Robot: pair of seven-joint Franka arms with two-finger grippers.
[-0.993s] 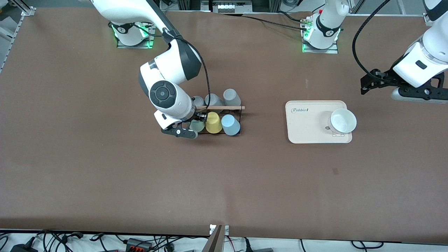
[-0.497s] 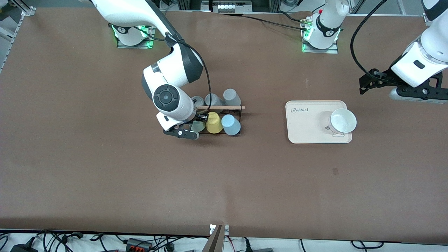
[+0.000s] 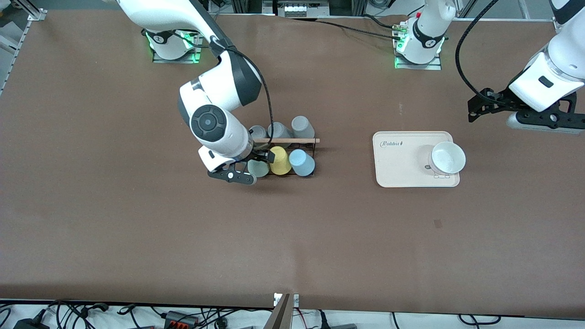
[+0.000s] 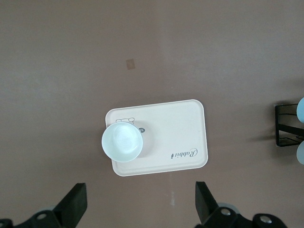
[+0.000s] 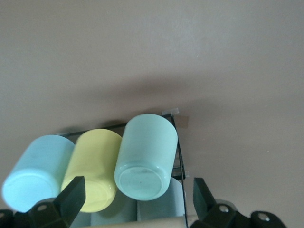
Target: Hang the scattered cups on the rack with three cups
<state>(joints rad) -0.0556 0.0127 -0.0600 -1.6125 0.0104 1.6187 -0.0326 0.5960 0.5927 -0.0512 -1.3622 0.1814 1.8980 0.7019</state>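
The black wire rack (image 3: 313, 147) with a wooden rod (image 3: 292, 140) along its top stands mid-table. Three cups hang upside down in its row nearer the camera: pale mint green (image 3: 259, 169), yellow (image 3: 279, 161) and light blue (image 3: 302, 163). My right gripper (image 3: 258, 159) is open just above the mint cup. In the right wrist view, the mint cup (image 5: 145, 156) sits between the spread fingers (image 5: 71, 194) of the right gripper (image 5: 137, 198), untouched, beside the yellow cup (image 5: 92, 172) and the blue cup (image 5: 34, 175). My left gripper (image 3: 477, 106) is open and empty, in the air.
Three grey cups (image 3: 301, 125) hang in the rack's row farther from the camera. A beige tray (image 3: 397, 164) holding a white bowl (image 3: 448, 157) lies toward the left arm's end. In the left wrist view, the left gripper (image 4: 138, 206) hangs over bare table beside the tray (image 4: 180, 128).
My right gripper has opened wider and risen slightly above the mint cup, leaving the cup on the rack. My left gripper has drifted slightly toward its base.
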